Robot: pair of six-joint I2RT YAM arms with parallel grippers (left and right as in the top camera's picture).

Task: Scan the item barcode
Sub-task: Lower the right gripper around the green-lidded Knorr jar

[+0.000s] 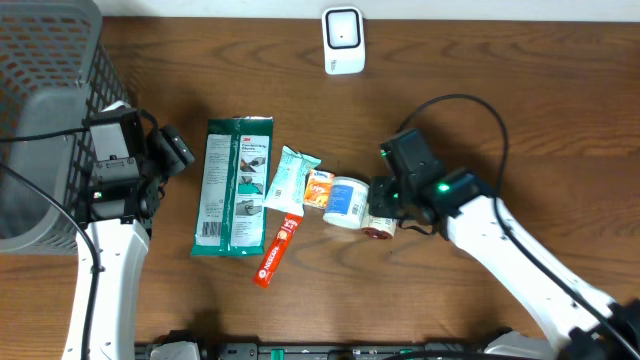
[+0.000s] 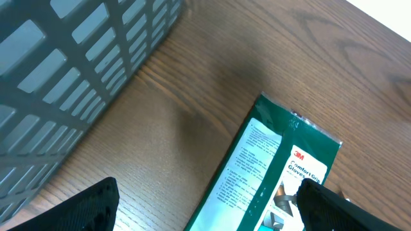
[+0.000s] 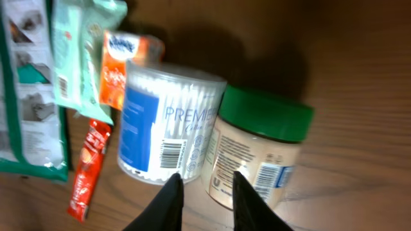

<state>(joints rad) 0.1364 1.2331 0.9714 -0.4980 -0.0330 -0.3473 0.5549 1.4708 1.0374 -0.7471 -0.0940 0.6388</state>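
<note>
Right of the glove packet (image 1: 235, 187), a wipes pouch (image 1: 290, 178), red sachet (image 1: 277, 250), orange pack (image 1: 319, 188), swab tub (image 1: 347, 201) and jar (image 1: 378, 222) lie packed close together. Left of it the basket (image 1: 45, 130) walls off that side. Above it the bench (image 1: 300, 90) lies bare up to the scanner (image 1: 342, 40).

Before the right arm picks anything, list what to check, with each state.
1. Right end effector empty: ok, jaws slightly apart, nothing between them.
2. Swab tub barcode facing up: ok.
3. Jar clear of the tub: not ok, they seem to touch.
4. Scanner unobstructed: ok.
5. Left end effector out of the way: ok, open, near the glove pack.
</note>
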